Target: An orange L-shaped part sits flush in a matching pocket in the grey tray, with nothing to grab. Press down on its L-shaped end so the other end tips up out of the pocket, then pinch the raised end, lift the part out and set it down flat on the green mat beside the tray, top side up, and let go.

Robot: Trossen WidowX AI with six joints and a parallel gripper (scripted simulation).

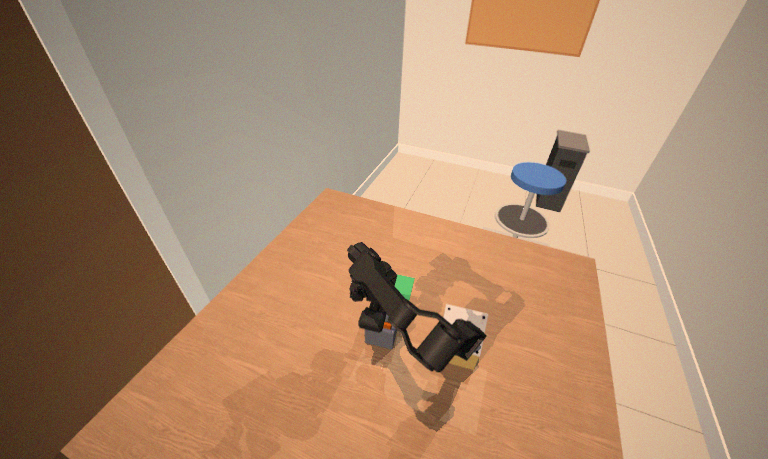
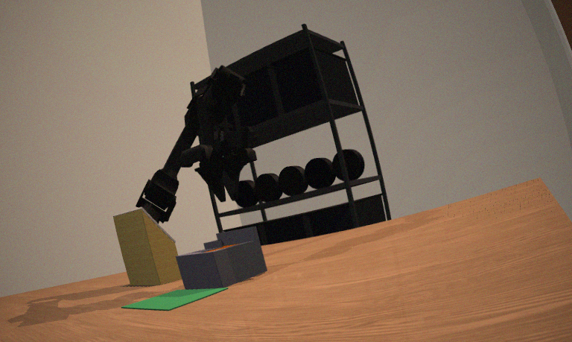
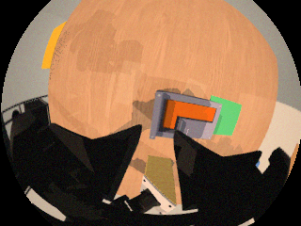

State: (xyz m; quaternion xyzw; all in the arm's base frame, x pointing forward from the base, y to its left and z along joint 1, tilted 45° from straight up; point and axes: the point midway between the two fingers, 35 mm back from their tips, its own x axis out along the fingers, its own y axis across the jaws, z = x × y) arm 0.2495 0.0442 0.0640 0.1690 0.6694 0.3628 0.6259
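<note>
Your end effector [image 3: 157,145], part-closed and grasping nothing, hangs above the grey tray [image 3: 207,128]; orange part [image 3: 184,113] sits flush, pressing and lifting remain

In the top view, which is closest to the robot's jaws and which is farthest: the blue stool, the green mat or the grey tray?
1. grey tray, right under the jaws.
2. green mat, just beyond the tray, partly hidden by the arm.
3. blue stool, far off on the floor past the table.
</note>
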